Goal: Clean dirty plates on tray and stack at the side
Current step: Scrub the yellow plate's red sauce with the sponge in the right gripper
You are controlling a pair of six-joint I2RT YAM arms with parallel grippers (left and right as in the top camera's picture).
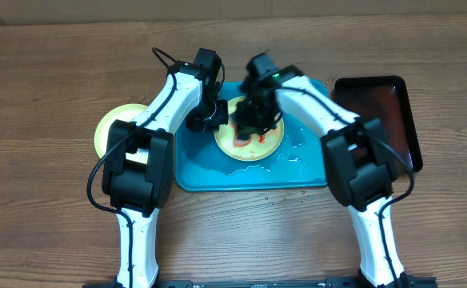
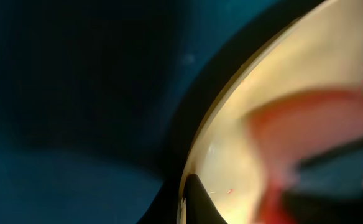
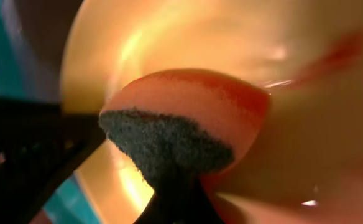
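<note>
We are scrubbing the plate [image 1: 269, 144], which lies flat and face up in the middle of the tray [image 1: 193, 172]. Red smears [image 1: 245, 140] show on its right half. The right gripper [image 1: 253, 120] is clamped on a sponge [image 3: 188, 106] and presses it onto the plate's face; the dark scrub layer faces the wrist camera. The left gripper [image 1: 205, 120] sits at the plate's left rim with one finger [image 2: 197, 199] just inside the edge. We cannot tell whether it is pinching the rim or only bracing it.

To do this well, we judge that the left side should steady the rim while the sponge sweeps from the centre outward over each smear. Pressure should be even so the plate does not slide on the wet tray.

The plate is round, so it has no long axis. The tray's long axis runs left to right in the overhead view. A second plate [image 1: 109, 132] rests on the worktop [image 1: 57, 64] just left of the tray, and a black tray [image 1: 377, 112] sits to the right.
</note>
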